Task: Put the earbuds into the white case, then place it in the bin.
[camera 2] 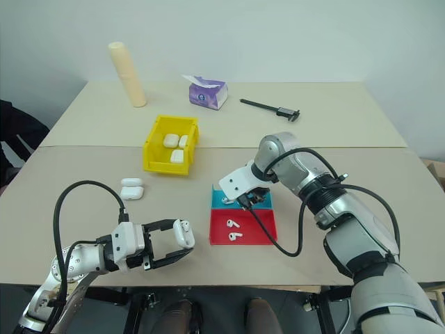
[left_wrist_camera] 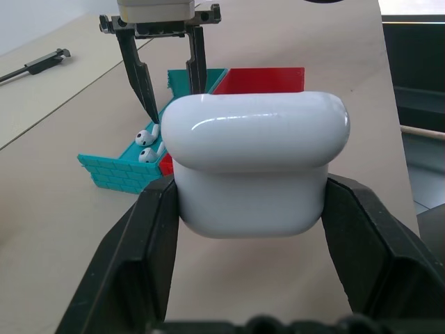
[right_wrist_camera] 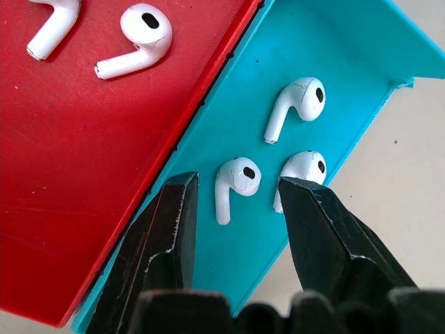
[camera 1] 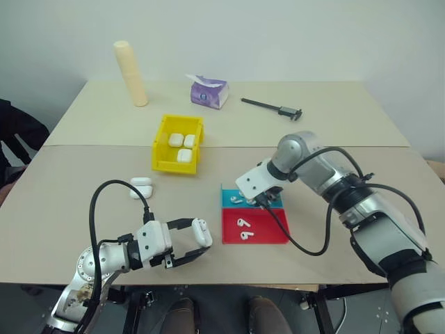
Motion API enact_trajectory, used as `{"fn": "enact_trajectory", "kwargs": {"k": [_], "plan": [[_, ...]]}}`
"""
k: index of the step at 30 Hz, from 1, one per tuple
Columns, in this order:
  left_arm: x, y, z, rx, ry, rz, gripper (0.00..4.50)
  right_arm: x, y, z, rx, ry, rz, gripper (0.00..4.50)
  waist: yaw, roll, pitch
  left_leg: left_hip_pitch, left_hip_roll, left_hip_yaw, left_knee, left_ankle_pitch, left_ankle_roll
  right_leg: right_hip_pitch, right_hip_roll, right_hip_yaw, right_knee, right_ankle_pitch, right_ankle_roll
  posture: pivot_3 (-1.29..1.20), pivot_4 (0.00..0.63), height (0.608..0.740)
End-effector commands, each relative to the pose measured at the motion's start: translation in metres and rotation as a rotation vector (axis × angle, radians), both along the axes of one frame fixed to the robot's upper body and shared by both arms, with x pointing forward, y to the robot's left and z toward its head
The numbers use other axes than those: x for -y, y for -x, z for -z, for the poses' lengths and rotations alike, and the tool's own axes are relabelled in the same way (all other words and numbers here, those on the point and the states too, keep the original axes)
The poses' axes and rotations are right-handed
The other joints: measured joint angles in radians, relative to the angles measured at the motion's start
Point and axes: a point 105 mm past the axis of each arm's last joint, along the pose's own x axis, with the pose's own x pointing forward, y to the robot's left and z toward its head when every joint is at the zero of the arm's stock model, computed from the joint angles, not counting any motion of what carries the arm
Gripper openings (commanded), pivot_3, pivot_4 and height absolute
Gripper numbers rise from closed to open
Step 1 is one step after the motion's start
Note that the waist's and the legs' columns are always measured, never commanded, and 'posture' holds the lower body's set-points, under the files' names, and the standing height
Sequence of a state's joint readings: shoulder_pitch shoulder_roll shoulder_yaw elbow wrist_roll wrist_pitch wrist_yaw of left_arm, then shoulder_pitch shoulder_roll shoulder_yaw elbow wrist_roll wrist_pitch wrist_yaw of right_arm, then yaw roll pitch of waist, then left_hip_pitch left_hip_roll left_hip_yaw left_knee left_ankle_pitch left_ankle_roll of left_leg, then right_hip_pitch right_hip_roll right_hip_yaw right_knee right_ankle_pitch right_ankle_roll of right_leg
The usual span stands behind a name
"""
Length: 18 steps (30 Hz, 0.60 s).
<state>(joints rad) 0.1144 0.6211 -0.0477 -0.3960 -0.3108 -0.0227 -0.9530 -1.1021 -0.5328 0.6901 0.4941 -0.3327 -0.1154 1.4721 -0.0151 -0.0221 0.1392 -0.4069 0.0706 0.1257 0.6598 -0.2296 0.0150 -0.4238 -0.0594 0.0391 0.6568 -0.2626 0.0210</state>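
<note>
My left gripper (camera 1: pixel 197 245) is shut on a glossy white case (left_wrist_camera: pixel 257 163), lid open, held just above the table's near edge. My right gripper (right_wrist_camera: pixel 236 184) points down into the blue tray (right_wrist_camera: pixel 334 42), open. One earbud (right_wrist_camera: pixel 233 188) lies between its fingertips with a gap on each side. Two more earbuds (right_wrist_camera: pixel 295 104) lie beside it in that tray. Another two earbuds (camera 1: pixel 243 223) rest in the red tray (camera 1: pixel 268 233) just in front. The yellow bin (camera 1: pixel 161 142) stands further back to the left and holds three white cases.
One more white case lies on the table left of the trays. At the back stand a cream cylinder (camera 1: pixel 131 73), a purple tissue pack (camera 1: pixel 209 92) and a black caliper (camera 1: pixel 272 106). A person's dark sleeve (camera 1: pixel 14 132) shows at the left edge.
</note>
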Motion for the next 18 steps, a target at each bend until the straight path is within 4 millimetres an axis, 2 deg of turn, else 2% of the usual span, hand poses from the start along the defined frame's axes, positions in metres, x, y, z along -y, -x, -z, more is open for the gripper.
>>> {"fn": "enact_trajectory", "kwargs": {"k": [1, 18], "plan": [[0.0054, 0.0010, -0.0102, 0.056, 0.004, 0.023, 2.77, -0.0022, -0.0045, -0.0106, 0.045, 0.007, -0.024, 2.28, 0.000, 0.000, 0.000, 0.000, 0.000, 0.000, 0.000, 0.000, 0.000, 0.000, 0.000, 0.000, 0.000, 0.000, 0.000, 0.00, 0.150, 0.740], [0.0051, 0.0000, -0.0091, 0.065, -0.005, 0.010, 2.77, -0.0053, -0.0080, -0.0038, 0.048, 0.024, -0.041, 2.28, -0.001, 0.000, 0.000, 0.000, 0.000, 0.000, 0.000, 0.000, 0.000, 0.000, 0.000, 0.000, 0.000, 0.000, 0.000, 0.00, 0.150, 0.740]]}}
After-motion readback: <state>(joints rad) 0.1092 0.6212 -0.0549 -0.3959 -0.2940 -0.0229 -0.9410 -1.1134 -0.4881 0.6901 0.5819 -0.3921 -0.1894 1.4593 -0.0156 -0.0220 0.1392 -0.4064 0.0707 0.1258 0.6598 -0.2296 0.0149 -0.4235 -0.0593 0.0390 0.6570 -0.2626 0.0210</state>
